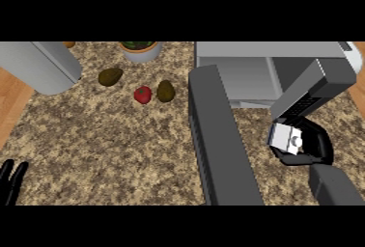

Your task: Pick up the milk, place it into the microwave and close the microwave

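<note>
White milk (287, 138) sits clasped inside right robot hand (314, 150).

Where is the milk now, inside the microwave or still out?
Out. The milk sits in the right hand, fingers curled round it, in front of the microwave, whose door stands open.

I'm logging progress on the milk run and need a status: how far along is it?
Done: the milk is off the counter, picked up by the right hand, whose fingers curl round it. In hand: it is held in front of the microwave, not yet inside. Left: put it in and swing the open door shut. The left hand rests at the lower left edge.
</note>
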